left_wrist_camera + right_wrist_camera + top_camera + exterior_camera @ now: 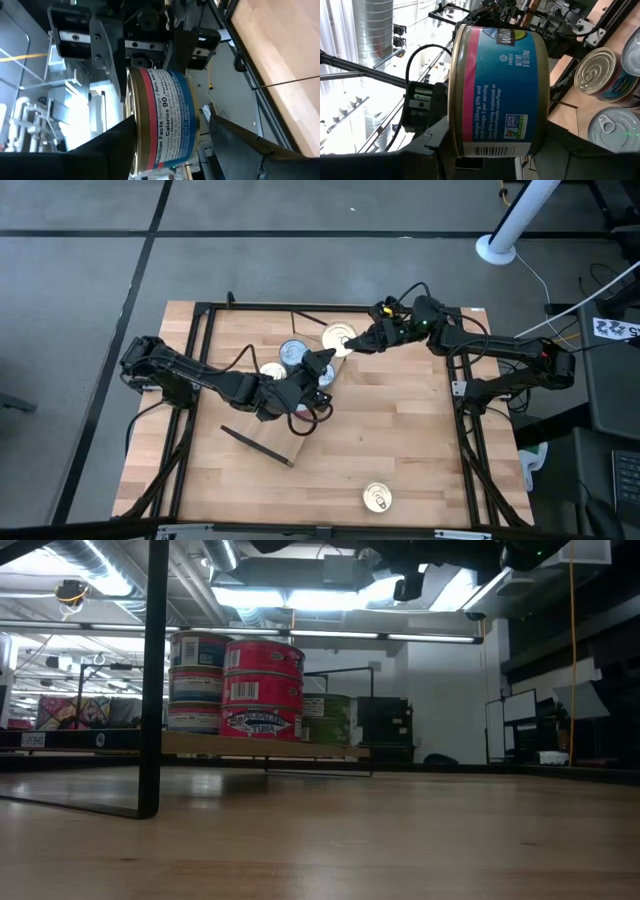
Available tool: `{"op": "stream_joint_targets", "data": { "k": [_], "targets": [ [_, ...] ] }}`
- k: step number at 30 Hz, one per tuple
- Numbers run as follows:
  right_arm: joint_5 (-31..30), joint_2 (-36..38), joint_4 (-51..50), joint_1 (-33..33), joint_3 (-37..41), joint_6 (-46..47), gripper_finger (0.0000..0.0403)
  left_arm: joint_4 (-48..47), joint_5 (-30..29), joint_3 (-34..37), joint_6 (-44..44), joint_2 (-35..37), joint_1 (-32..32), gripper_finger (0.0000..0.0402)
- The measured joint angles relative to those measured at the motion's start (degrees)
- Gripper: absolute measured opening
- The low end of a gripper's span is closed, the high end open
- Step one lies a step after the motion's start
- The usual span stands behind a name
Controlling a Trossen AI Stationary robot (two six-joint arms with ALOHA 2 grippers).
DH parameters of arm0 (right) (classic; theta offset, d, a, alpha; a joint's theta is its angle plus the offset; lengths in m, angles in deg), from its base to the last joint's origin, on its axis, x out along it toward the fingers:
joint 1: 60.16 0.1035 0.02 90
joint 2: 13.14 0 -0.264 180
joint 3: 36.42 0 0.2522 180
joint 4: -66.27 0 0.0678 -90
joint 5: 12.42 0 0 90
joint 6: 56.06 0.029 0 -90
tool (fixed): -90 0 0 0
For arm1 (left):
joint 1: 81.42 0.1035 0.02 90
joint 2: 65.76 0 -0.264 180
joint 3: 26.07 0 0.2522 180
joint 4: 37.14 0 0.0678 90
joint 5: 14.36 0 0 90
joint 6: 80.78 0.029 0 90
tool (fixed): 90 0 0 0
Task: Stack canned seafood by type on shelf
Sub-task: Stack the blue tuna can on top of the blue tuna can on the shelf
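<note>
Above the shelf (400,395), near its stacked tins (262,690), right gripper (352,347) clamps one blue-red tin (497,90) between wide-set fingers (95,155), and left gripper has its fingers around it, not yet closed on it.

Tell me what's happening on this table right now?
Both arms meet over the shelf. One blue-and-red can sits between the fingers of both the left tool and the right tool, so it looks like a handover. Other cans are already stacked on the shelf, and one gold-lidded can lies alone near the front edge.
</note>
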Motion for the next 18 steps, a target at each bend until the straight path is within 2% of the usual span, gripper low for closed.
{"op": "stream_joint_targets", "data": {
  "k": [11,18],
  "targets": [
    [-0.1,0.0,-0.1,0.0,0.0,1.4,0.0195,0.1,1.8,0.0,7.4,0.0,2.0,0.0237],
    [0.7,0.0,-0.2,0.0,0.0,2.0,0.0195,0.2,5.1,-0.1,11.8,0.1,3.5,0.0237]
  ]
}}
